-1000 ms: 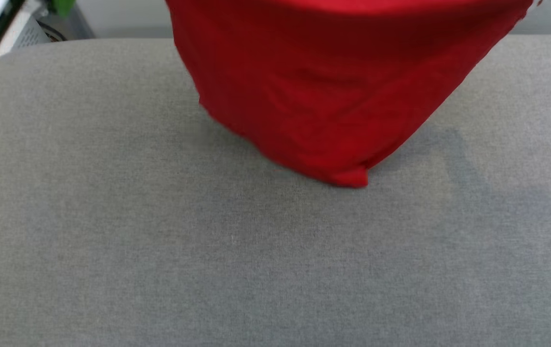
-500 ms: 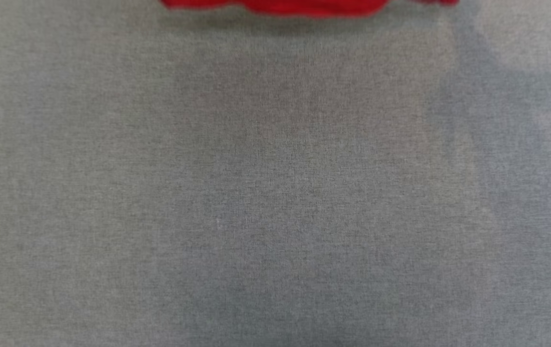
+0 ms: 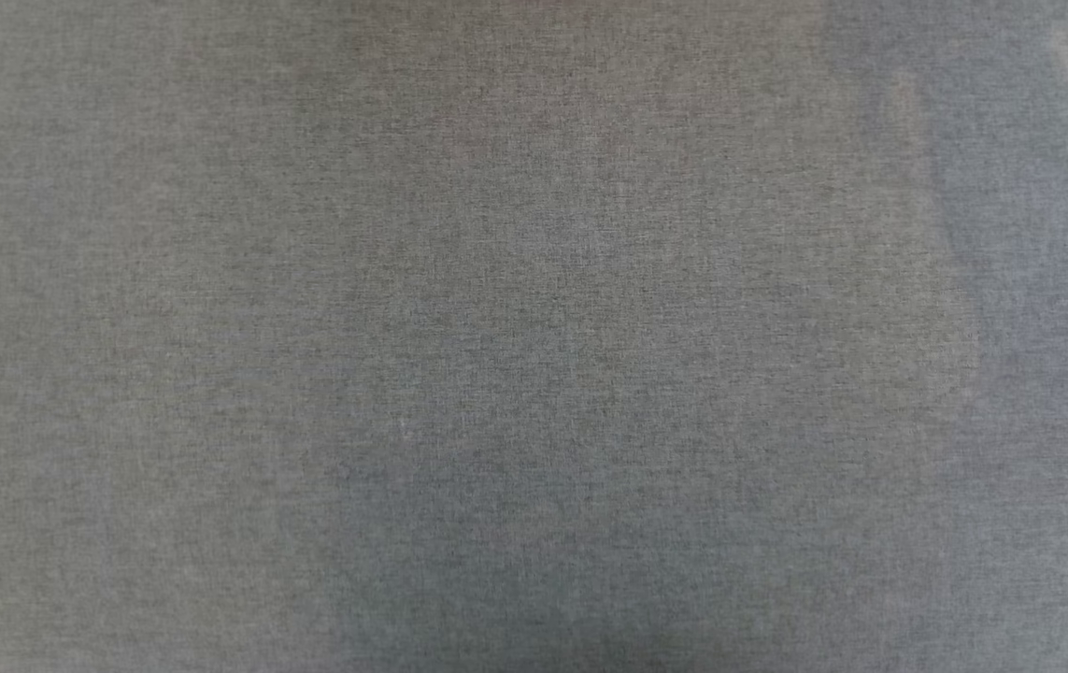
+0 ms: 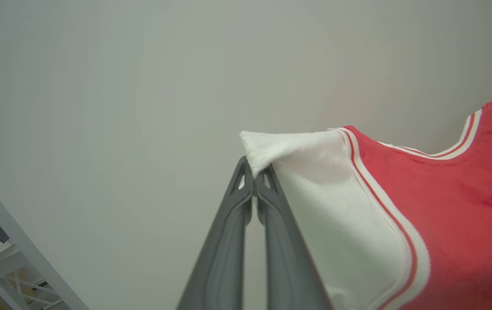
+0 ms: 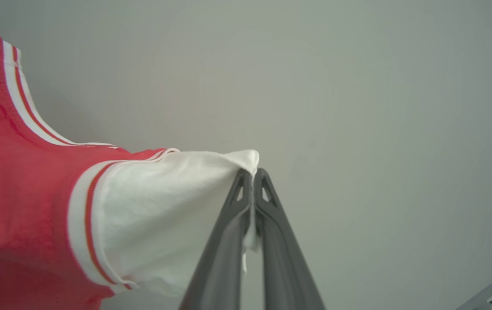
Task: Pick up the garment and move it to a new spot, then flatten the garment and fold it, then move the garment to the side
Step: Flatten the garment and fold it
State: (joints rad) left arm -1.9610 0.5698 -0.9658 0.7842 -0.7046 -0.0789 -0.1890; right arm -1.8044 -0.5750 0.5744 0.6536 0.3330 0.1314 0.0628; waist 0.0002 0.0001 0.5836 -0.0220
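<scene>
Red jersey (image 4: 465, 206) hangs stretched in the air: my left gripper (image 4: 254, 170) and right gripper (image 5: 253, 174) each pinch a white sleeve (image 5: 164, 206) tip. I'd lower both evenly onto the grey cloth surface (image 3: 534, 336).

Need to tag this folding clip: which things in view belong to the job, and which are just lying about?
Job: garment, held up by its white sleeves; left gripper, shut on one sleeve tip; right gripper, shut on the other; grey fabric surface, likely the laying spot.
Lying about: metal shelving frame; plain wall.
</scene>
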